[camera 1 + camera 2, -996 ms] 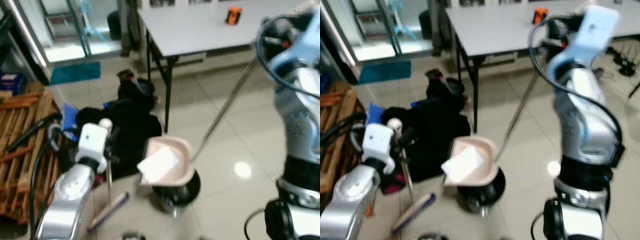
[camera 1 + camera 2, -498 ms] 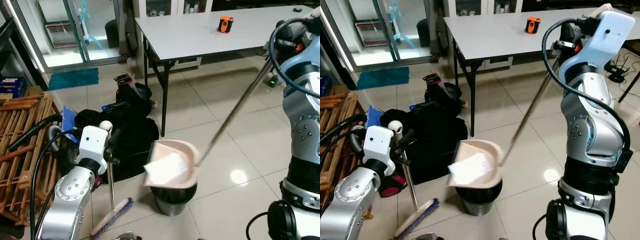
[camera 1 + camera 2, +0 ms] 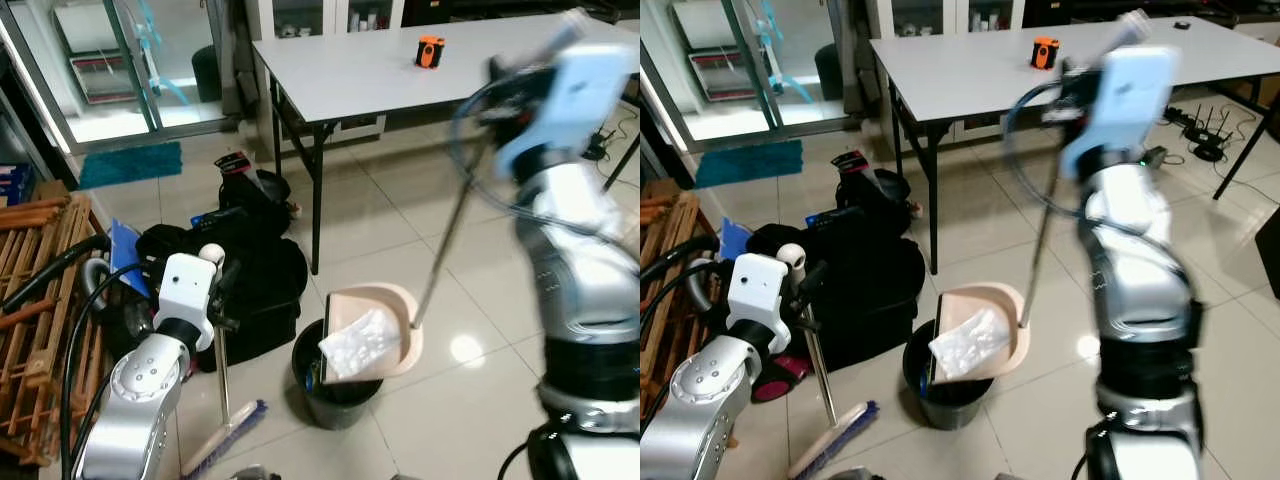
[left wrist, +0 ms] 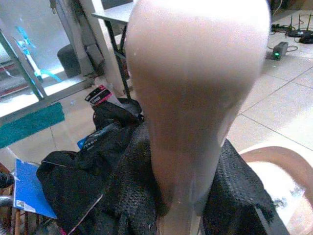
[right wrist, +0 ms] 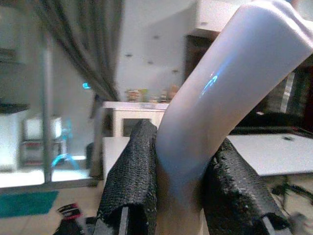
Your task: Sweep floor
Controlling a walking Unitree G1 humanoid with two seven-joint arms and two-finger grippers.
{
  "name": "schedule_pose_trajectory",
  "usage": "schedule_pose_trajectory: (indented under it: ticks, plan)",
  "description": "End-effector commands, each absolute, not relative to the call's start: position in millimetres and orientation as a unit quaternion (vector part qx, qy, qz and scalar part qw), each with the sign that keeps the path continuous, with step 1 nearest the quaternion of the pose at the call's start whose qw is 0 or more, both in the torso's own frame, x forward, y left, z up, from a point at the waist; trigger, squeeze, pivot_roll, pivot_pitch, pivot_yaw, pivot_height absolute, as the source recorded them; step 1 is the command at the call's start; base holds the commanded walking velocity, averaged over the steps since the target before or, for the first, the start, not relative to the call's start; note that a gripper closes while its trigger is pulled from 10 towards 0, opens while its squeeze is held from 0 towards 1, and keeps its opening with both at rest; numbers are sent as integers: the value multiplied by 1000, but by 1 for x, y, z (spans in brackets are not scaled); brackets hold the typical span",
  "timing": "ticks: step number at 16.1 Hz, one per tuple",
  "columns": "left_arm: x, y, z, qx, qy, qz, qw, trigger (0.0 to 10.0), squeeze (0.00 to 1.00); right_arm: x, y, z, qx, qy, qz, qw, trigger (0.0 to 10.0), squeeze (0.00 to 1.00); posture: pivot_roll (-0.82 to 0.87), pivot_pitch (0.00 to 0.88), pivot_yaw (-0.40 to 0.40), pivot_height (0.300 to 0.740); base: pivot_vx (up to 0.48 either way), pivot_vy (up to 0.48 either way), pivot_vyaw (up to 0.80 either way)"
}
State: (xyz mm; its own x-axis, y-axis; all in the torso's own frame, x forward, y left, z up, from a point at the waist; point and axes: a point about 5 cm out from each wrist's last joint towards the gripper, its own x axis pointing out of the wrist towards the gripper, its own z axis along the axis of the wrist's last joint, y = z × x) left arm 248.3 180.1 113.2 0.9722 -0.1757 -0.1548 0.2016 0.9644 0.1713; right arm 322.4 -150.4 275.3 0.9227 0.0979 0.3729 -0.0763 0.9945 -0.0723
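A beige dustpan (image 3: 385, 318) tilts steeply over a black bin (image 3: 330, 388), its mouth above the opening. Crumpled white trash (image 3: 358, 342) lies in the pan. The pan's long metal handle (image 3: 445, 240) rises to my right gripper (image 3: 1068, 88), which is shut on its white grip (image 5: 215, 112) between black fingers (image 5: 131, 181). My left gripper (image 3: 221, 298) is shut on the broom handle (image 3: 222, 375), whose pale rounded top (image 4: 195, 73) sits between its fingers (image 4: 124, 183). The broom stands upright left of the bin, brush (image 3: 228, 440) on the tiles.
Black bags (image 3: 245, 265) lie behind the broom, with a blue folder (image 3: 125, 262) beside them. A wooden pallet (image 3: 40, 300) is at the left. A grey table (image 3: 380, 65) with an orange item (image 3: 430, 50) stands behind. Glossy tile floor (image 3: 470, 400) spreads right of the bin.
The dustpan has tipped steeper and sunk toward the bin's mouth, and the trash lies about where it was in the pan. My right arm has swung inward toward the middle. The broom has moved a little with my left gripper; the camera shifted.
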Motion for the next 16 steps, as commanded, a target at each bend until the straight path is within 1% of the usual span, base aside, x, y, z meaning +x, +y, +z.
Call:
schedule_pose_trajectory:
  ticks: [1, 3, 5, 6, 7, 9, 10, 13, 16]
  plan:
    - [248, 182, 117, 103, 56, -89, 989, 10000, 0, 316, -136, 283, -56, -239, 68, 967, 10000, 0, -7, 22, 6, 740, 0, 0, 0]
    - [248, 182, 117, 102, 56, -89, 989, 10000, 0, 305, -111, 280, -91, -283, 110, 948, 10000, 0, -7, 26, 5, 740, 0, 0, 0]
    - [248, 182, 116, 102, 56, -89, 989, 10000, 0, 296, -93, 272, -86, -298, 147, 939, 10000, 0, -6, 27, 3, 740, 0, 0, 0]
    - [248, 182, 116, 102, 56, -88, 989, 10000, 0, 285, -72, 262, -81, -306, 196, 928, 10000, 0, -6, 27, 3, 740, 0, 0, 0]
    - [248, 182, 116, 102, 56, -88, 989, 10000, 0, 277, -60, 256, -77, -311, 224, 921, 10000, 0, -3, 31, -1, 740, 0, 0, 0]
    - [248, 182, 116, 103, 57, -87, 989, 10000, 0, 269, -46, 252, -89, -327, 260, 904, 10000, 0, -1, 32, -4, 740, 0, 0, 0]
    - [248, 182, 115, 103, 57, -86, 989, 10000, 0, 262, -37, 250, -117, -343, 288, 887, 10000, 0, -4, 30, -7, 740, 0, 0, 0]
    - [247, 180, 115, 101, 55, -86, 990, 10000, 0, 257, -31, 249, -169, -371, 306, 861, 10000, 0, -6, 29, -8, 740, 0, 0, 0]
    - [247, 179, 115, 100, 56, -86, 990, 10000, 0, 258, -32, 249, -199, -380, 298, 853, 10000, 0, -7, 30, -7, 740, 0, 0, 0]
